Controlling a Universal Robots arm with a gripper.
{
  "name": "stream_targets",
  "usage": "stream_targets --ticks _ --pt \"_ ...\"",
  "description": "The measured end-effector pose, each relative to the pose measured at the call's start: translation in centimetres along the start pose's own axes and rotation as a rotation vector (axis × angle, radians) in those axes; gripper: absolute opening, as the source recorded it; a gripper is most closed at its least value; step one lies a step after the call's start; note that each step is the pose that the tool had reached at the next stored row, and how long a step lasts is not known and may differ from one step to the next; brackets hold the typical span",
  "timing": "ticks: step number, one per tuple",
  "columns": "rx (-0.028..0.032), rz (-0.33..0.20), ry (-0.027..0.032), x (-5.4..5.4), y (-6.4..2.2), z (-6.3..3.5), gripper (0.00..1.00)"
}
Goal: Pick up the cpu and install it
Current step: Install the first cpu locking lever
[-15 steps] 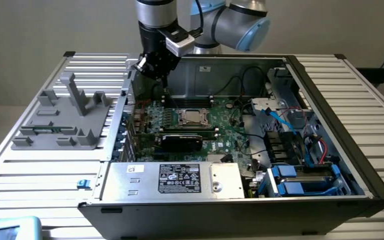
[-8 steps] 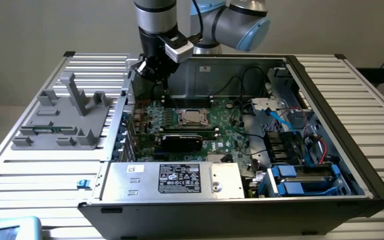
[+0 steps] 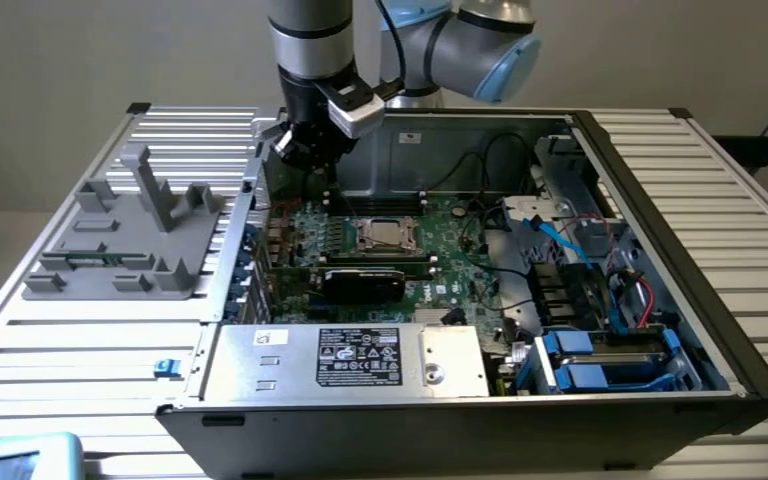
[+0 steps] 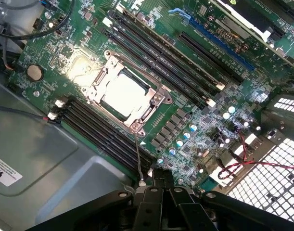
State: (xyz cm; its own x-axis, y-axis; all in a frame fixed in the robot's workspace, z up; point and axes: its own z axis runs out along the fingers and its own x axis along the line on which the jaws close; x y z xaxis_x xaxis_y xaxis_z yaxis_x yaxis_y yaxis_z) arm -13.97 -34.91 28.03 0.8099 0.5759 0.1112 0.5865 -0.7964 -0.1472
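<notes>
Open computer case point(image 3: 451, 150) placed on slatted table point(image 3: 77, 350). Lower centre of exterior view: silver box point(image 3: 344, 360) with black label. Behind it black card point(image 3: 364, 283), then cpu point(image 3: 387, 233) laid in socket on motherboard point(image 3: 458, 275), frame centre. Farther, upper left: arm held vertical, gripper point(image 3: 307, 150) pointed down, apart from cpu. In wrist view fingers point(image 4: 147, 209) seen pressed together, nothing gripped; cpu framed by metal bracket point(image 4: 156, 96).

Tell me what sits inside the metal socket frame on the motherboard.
The cpu lies flat inside the socket frame, its pale metal top showing. Whatever lies beneath the cpu is covered by it and cannot be seen.
</notes>
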Motion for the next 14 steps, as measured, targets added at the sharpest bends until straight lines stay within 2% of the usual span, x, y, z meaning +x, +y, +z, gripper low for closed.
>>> stream_targets --ticks 2,5,7,14 --pt "0.0061 0.009 0.0063 -0.1 0.08 0.14 0.11" --pt "0.0202 0.020 0.0179 -0.1 0.15 0.30 0.11" --pt "0.0265 0.025 0.0227 -0.2 0.23 0.42 0.11" --pt "0.0375 0.048 0.0358 -0.6 0.57 1.12 0.11"
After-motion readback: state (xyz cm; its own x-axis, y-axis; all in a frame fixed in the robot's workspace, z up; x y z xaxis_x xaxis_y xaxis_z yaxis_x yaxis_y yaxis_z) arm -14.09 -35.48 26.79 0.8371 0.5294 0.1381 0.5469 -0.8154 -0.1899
